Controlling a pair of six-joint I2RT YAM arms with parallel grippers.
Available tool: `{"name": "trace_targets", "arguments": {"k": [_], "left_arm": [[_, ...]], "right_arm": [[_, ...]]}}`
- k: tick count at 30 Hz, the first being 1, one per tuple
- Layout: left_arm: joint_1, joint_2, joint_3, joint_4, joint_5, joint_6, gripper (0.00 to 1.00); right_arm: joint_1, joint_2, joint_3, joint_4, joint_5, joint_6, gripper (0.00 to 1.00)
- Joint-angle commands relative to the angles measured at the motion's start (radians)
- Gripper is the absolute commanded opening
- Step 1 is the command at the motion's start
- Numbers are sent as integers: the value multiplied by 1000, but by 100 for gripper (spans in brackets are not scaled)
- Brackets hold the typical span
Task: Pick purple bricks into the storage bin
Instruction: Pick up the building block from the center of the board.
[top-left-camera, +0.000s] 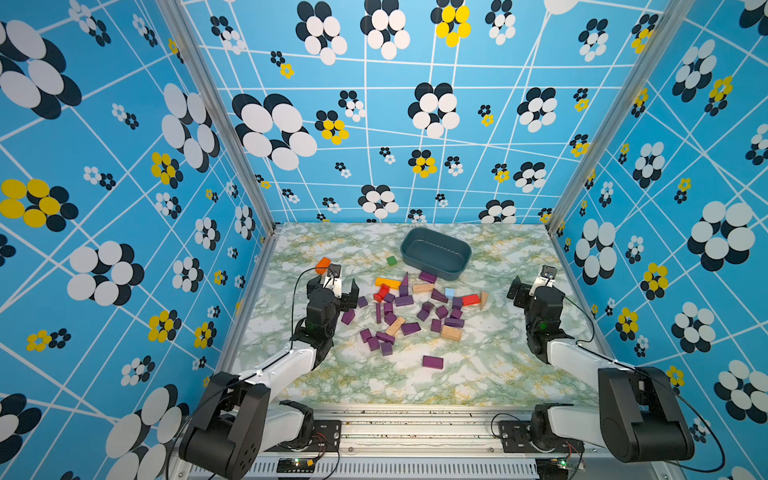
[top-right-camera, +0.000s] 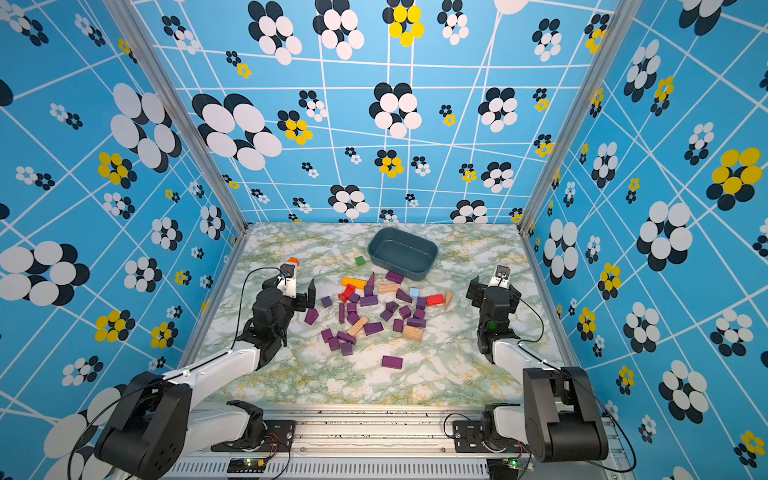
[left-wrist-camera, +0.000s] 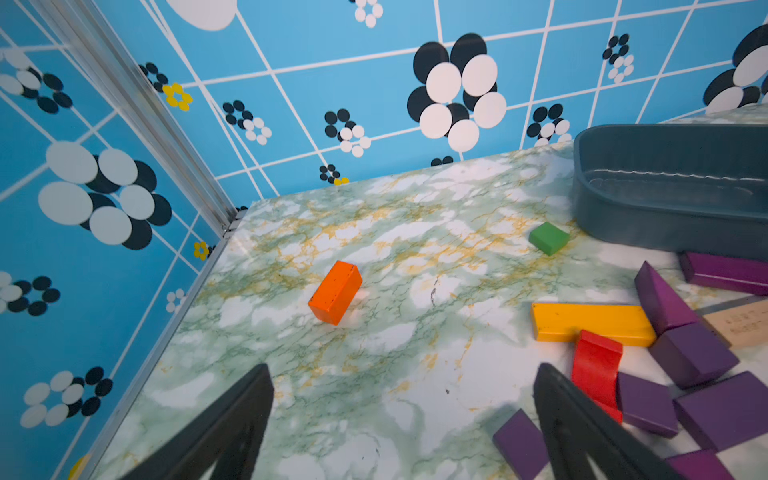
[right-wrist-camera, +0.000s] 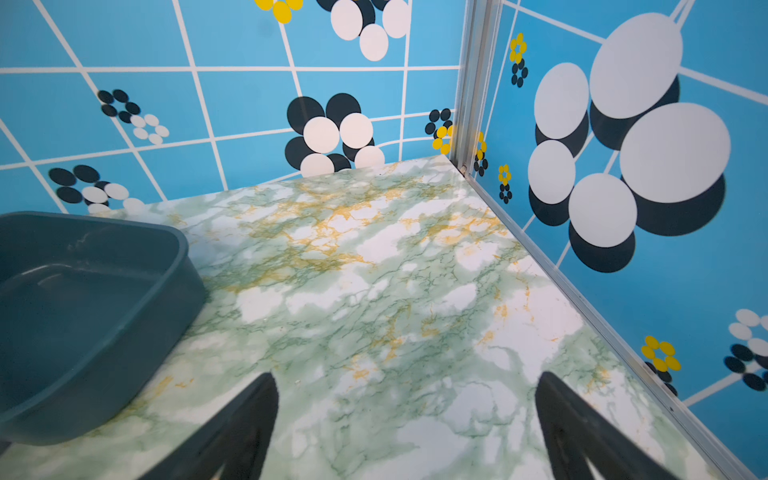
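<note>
Several purple bricks (top-left-camera: 410, 328) (top-right-camera: 372, 328) lie scattered mid-table among other coloured blocks; one purple brick (top-left-camera: 432, 362) sits alone nearer the front. The storage bin (top-left-camera: 464, 254) (top-right-camera: 430, 254), a dark teal tub, stands empty at the back behind the pile. My left gripper (top-left-camera: 332, 286) (left-wrist-camera: 405, 374) is open just left of the pile, over bare table, with a purple brick (left-wrist-camera: 519, 440) beside one finger. My right gripper (top-left-camera: 536, 287) (right-wrist-camera: 407, 378) is open and empty over bare table, to the right of the pile. In the right wrist view the bin (right-wrist-camera: 166, 299) shows beside it.
An orange block (left-wrist-camera: 336, 292) and a green block (left-wrist-camera: 548, 237) lie apart ahead of my left gripper. A yellow bar (left-wrist-camera: 590, 322), a red arch (left-wrist-camera: 596, 365), tan blocks (top-left-camera: 451, 333), a light-blue cube (top-left-camera: 449, 292) and a red block (top-left-camera: 470, 299) mix with the pile. Patterned walls close three sides.
</note>
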Motion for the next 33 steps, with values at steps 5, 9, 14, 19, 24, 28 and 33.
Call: {"name": "trace_targets", "arguments": {"k": [5,9,14,19,24,28,33], "left_arm": [[-48,-95,139,-526,-137,-209,99],[-51,-66,191,-711,-50,-301,99],[-45,-21,216,-768,69,-275,99],[-26,4,221,-768,142,-235,97],[20,51,225,-765,228,-233,76],[45,144,277,-807,281,-224,71],[61,239,334,-842,292,-216,66]], "right_arm": [[23,-42,231,-505,-186,75,97],[60,-71,257,-639,-256,98,97],[117,-116,249,-751,-417,99,96],[116,-208,184,-745,-547,171,97],[117,-267,135,-679,-625,270,97],[117,-246,121,-642,-674,332,97],[123,-208,105,-609,-733,357,97]]}}
